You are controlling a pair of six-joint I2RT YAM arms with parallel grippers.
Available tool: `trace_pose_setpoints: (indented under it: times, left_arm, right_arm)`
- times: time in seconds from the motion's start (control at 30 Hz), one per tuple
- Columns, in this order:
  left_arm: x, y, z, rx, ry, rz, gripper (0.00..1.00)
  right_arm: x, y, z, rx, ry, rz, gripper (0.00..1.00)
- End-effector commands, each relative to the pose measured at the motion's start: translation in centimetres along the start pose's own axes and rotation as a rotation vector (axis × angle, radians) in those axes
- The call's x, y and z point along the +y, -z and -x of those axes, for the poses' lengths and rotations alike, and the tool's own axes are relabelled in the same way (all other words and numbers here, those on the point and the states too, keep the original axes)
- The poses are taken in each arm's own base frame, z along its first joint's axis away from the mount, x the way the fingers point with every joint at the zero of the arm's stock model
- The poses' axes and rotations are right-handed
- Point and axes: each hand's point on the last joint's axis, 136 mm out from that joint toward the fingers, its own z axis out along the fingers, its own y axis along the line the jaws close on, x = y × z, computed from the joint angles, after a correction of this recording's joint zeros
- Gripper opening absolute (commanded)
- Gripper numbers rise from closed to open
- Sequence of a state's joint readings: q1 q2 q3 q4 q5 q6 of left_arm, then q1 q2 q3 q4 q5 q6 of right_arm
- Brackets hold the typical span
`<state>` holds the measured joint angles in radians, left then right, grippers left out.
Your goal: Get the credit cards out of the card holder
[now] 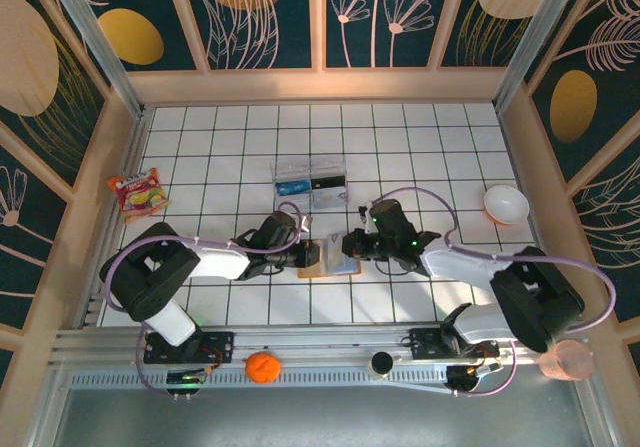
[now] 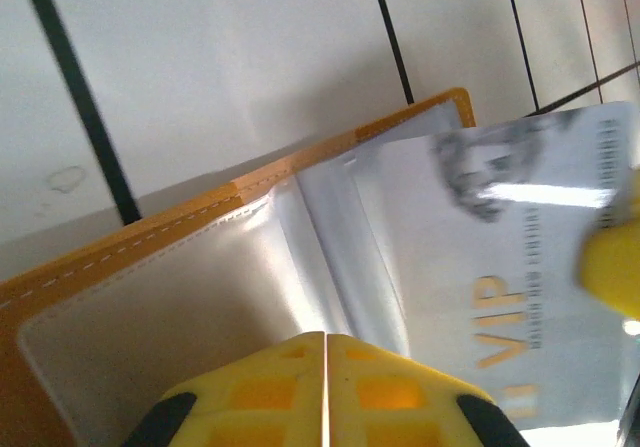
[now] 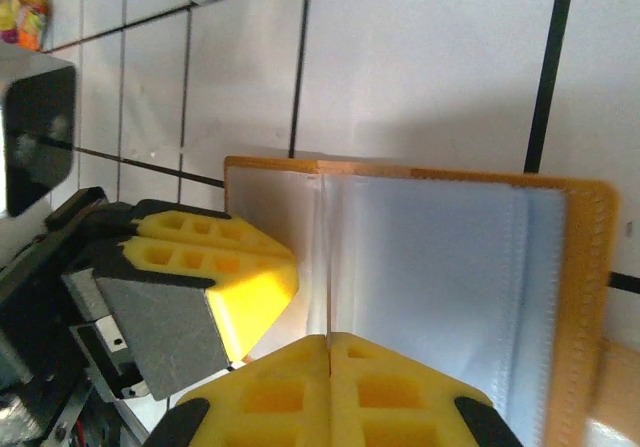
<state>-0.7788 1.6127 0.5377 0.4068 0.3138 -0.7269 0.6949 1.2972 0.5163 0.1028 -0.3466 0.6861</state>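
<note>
The orange card holder [image 1: 322,266] lies open on the white tiles between both arms. In the left wrist view its orange rim [image 2: 150,235] frames shiny inner pockets, and a grey credit card [image 2: 520,267] with gold "VIP" lettering sticks out slantwise past the far corner. My left gripper [image 2: 326,339] is shut, its tips pressing on the left half. My right gripper [image 3: 329,339] is shut on that card's edge, which I see edge-on as a thin pale strip [image 3: 325,257]; one of its fingers [image 2: 610,262] overlaps the card. Other cards are in view behind the holder.
A clear plastic box [image 1: 310,179] stands just behind the wallet. A snack packet [image 1: 138,192] lies at the left wall and a white bowl [image 1: 506,204] at the right. On the near rail sit an orange fruit [image 1: 262,367] and a pink cup [image 1: 565,359].
</note>
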Motion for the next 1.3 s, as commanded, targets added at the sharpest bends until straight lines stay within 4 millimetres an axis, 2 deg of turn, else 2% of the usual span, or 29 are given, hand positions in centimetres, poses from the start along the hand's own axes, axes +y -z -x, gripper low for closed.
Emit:
trace_pose_setpoints:
  times: [0.0,0.1,0.17,0.3,0.4,0.57,0.8,0.87,1.0,1.13,1.23,1.27]
  left_arm:
    - [-1.3,1.7,1.8,-0.067,-0.009,-0.044,0.21]
    - [-4.5,4.5,4.5,-0.174,-0.056,-0.182,0.37]
    - [-6.5,6.4,5.6,-0.223,-0.083,-0.297,0.44]
    - [-9.7,9.4,6.1,-0.280,-0.116,-0.514,0.54]
    - [-10.5,10.2,6.0,-0.290,-0.118,-0.573,0.57]
    - [-10.8,10.5,5.7,-0.290,-0.102,-0.614,0.57]
    - [-10.9,10.5,5.5,-0.279,-0.083,-0.639,0.46]
    - [-11.2,10.7,5.4,-0.275,-0.085,-0.656,0.41]
    - [-11.9,11.3,5.5,-0.275,-0.092,-0.688,0.20]
    - [-12.3,11.7,5.6,-0.280,-0.106,-0.698,0.11]
    - [-12.0,11.4,5.7,-0.274,-0.105,-0.670,0.00]
    - [-11.8,11.2,5.8,-0.274,-0.105,-0.650,0.00]
  right_arm:
    - [-0.3,1.5,0.9,-0.056,0.052,-0.029,0.00]
    - [1.2,2.9,2.2,-0.110,0.092,0.037,0.00]
    - [2.5,3.9,3.0,-0.148,0.117,0.119,0.00]
    - [5.5,5.8,3.7,-0.195,0.164,0.302,0.00]
    - [7.1,6.7,3.9,-0.214,0.191,0.373,0.00]
    - [8.9,7.7,4.0,-0.228,0.206,0.467,0.00]
    - [10.6,8.0,3.9,-0.221,0.228,0.534,0.00]
    - [10.8,7.8,3.9,-0.220,0.233,0.533,0.00]
    - [9.2,6.0,4.2,-0.202,0.198,0.440,0.00]
    - [8.0,4.6,4.1,-0.185,0.169,0.374,0.00]
    - [8.0,4.4,4.1,-0.186,0.172,0.359,0.00]
    - [8.0,4.5,4.2,-0.189,0.173,0.355,0.01]
